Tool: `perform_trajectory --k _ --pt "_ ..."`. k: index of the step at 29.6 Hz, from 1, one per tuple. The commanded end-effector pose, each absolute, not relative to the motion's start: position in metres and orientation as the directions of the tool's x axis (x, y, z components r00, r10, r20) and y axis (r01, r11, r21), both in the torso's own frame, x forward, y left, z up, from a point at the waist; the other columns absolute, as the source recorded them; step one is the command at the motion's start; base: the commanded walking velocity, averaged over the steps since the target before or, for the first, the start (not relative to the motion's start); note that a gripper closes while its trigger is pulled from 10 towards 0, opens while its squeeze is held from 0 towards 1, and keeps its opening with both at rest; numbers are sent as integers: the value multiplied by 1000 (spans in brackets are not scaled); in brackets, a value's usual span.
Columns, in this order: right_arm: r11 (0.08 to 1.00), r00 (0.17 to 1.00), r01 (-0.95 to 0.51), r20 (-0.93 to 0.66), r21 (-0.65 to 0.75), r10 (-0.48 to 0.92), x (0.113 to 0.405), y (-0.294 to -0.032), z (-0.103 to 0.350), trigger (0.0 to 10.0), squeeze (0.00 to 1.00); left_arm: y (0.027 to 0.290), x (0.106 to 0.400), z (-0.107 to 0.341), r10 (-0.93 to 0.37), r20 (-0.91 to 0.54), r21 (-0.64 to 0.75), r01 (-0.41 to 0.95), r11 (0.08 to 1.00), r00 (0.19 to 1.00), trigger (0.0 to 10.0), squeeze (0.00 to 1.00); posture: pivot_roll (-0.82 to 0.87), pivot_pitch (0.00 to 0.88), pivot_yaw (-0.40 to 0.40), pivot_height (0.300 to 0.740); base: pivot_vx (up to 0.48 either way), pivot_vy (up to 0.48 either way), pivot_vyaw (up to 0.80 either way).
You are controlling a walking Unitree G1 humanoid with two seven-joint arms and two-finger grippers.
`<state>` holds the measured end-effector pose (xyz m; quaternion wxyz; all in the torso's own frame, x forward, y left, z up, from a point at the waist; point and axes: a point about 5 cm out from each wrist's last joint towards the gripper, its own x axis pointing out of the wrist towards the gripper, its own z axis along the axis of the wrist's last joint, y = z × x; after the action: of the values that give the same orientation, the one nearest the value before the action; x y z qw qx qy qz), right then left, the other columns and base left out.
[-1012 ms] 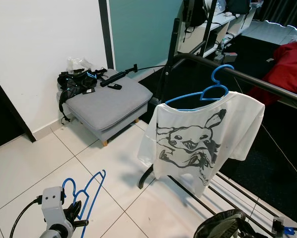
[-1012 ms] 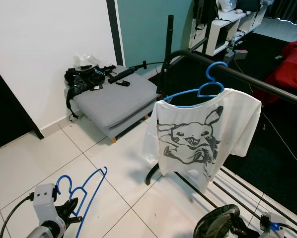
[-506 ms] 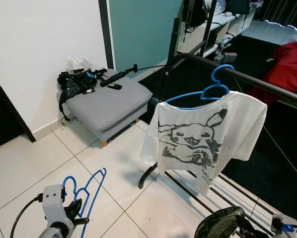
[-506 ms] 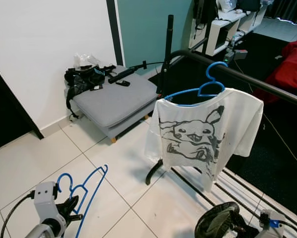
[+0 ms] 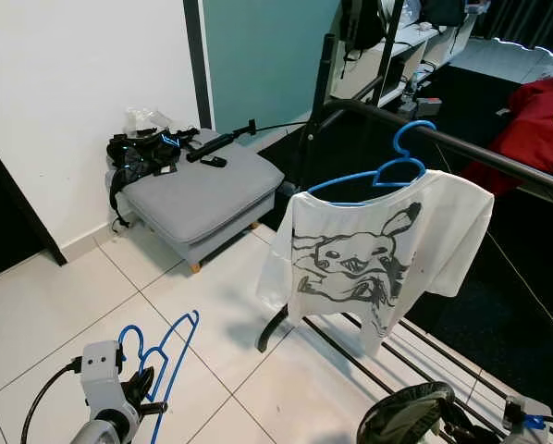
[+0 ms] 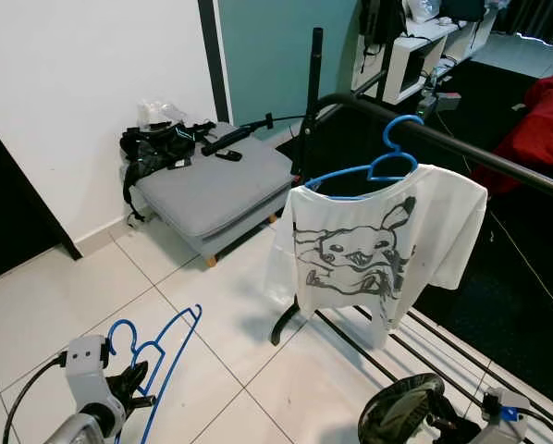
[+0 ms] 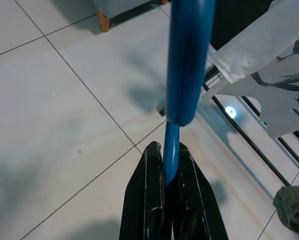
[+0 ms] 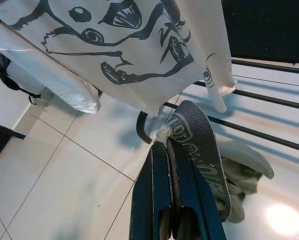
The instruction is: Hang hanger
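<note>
While clamped in the left gripper, fingers pressed on its thin blue plastic hanger low over white tiles, well short of the black rail; white printed T-shirt swung since; right gripper pinching dark garment.

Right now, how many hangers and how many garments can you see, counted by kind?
Blue hangers: 2, one on the rack rail, one held in the left tool.
Garments: 2, the white printed T-shirt on the rack, and a dark garment in the right tool.
Total: 4.
</note>
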<state>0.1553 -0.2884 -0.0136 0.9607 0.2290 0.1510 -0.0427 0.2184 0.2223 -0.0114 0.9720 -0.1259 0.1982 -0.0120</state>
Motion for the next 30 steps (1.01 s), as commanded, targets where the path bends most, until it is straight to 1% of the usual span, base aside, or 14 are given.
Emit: perform_trajectory --k 1,30 --pt "885 942 168 -335 434 -15 151 -287 -18 10000 0 223 214 -16 -72 -408 -244 -33 969 910 10000 0 43 76 -25 740 0 0 0" --pt "883 944 165 -331 439 -12 148 -286 -18 10000 0 224 212 -16 -75 -406 -244 -29 969 911 10000 0 43 90 -20 740 0 0 0"
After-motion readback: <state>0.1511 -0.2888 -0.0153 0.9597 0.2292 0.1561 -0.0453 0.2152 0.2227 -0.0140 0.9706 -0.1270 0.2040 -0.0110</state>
